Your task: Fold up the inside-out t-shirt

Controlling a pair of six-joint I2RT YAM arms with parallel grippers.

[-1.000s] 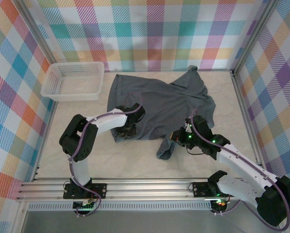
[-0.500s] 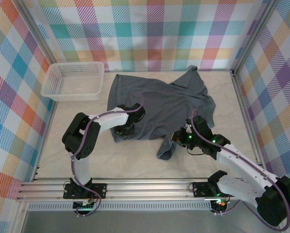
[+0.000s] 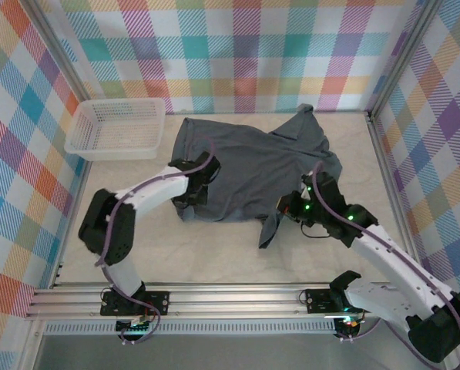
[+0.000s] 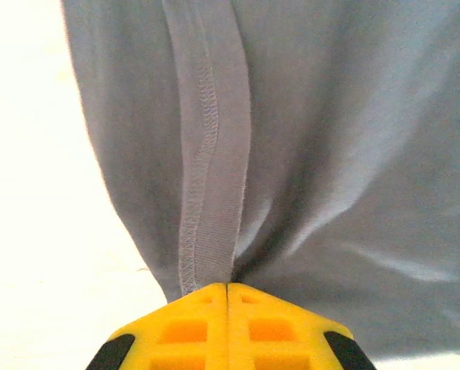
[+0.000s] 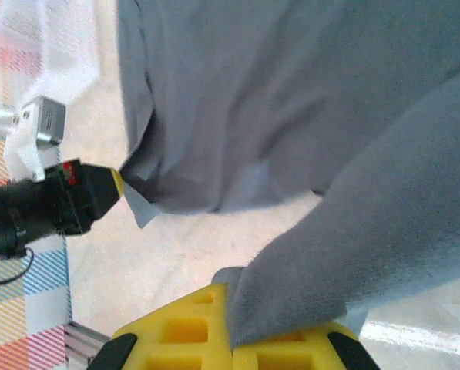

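Observation:
The inside-out t-shirt (image 3: 253, 162) lies spread, dark slate-grey, across the middle of the cream table. My left gripper (image 3: 193, 202) is at its near left edge. In the left wrist view the yellow jaws of this gripper (image 4: 227, 286) are pressed together, shut on the t-shirt (image 4: 330, 154) right beside a stitched seam strip (image 4: 210, 154). My right gripper (image 3: 285, 215) holds the near right edge, and a narrow fold (image 3: 268, 230) hangs from it. In the right wrist view, grey fabric (image 5: 353, 247) drapes out of the right gripper (image 5: 231, 297), shut on it. The left gripper (image 5: 110, 186) shows there at the shirt's other corner.
A white mesh basket (image 3: 118, 127) stands at the back left, just left of the shirt. Plaid walls with metal posts (image 3: 380, 146) close in the left, back and right. A metal rail (image 3: 230, 297) runs along the near edge. Bare table (image 3: 199, 250) lies in front of the shirt.
The left jaws have closed on the shirt's near left edge, and that arm's elbow swung left. The right gripper has shifted slightly back with its fold.

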